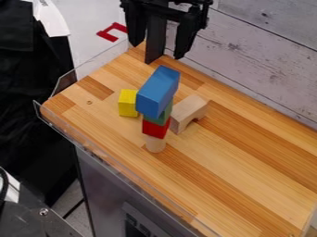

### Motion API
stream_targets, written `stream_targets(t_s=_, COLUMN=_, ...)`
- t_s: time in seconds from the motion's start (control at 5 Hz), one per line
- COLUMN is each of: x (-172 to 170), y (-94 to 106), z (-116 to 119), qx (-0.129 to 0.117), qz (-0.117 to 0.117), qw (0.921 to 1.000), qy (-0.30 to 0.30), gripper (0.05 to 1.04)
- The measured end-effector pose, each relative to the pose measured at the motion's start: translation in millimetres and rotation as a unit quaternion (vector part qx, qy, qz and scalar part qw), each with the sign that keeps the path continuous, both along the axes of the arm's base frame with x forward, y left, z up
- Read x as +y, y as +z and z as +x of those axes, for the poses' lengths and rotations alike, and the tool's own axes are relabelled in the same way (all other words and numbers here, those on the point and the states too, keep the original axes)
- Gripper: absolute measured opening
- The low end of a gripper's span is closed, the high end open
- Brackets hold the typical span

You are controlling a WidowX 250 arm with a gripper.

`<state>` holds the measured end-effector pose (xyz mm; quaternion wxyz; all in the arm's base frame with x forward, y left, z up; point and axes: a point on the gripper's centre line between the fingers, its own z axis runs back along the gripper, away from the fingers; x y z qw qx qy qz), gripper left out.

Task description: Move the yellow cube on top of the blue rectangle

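Clear edging (117,170); beyond, the blue rectangle (157,91) tops a stack (155,128) between yellow cube (127,102) and wooden arch (189,111); pincer (157,49) hangs open.

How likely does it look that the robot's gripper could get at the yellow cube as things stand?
Probably yes: nothing covers the yellow cube, and the gripper hangs with its jaws apart. The stack topped by the blue rectangle looks close beside it, though, so one jaw might brush that.

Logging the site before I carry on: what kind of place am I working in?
Probably a robotics lab bench: a robot tool hangs over a wooden tabletop with stacked toy blocks.
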<state>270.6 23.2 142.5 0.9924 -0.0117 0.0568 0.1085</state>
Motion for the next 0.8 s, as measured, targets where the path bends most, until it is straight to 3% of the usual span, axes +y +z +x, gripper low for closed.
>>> stream_targets(t_s=0.2, x=-1, y=-8.0, z=-3, qx=0.016, qz=-0.002, qw=0.9999, qy=-0.001, gripper=0.999)
stream_targets(t_s=0.6, x=13, y=0.7, z=-3, qx=-0.009, qz=-0.018, qw=0.9997, qy=0.017, gripper=0.999)
stream_targets(t_s=0.8, x=14, y=2.1, z=-5, qx=-0.006, qz=-0.019, qw=0.9997, qy=0.015, gripper=0.999)
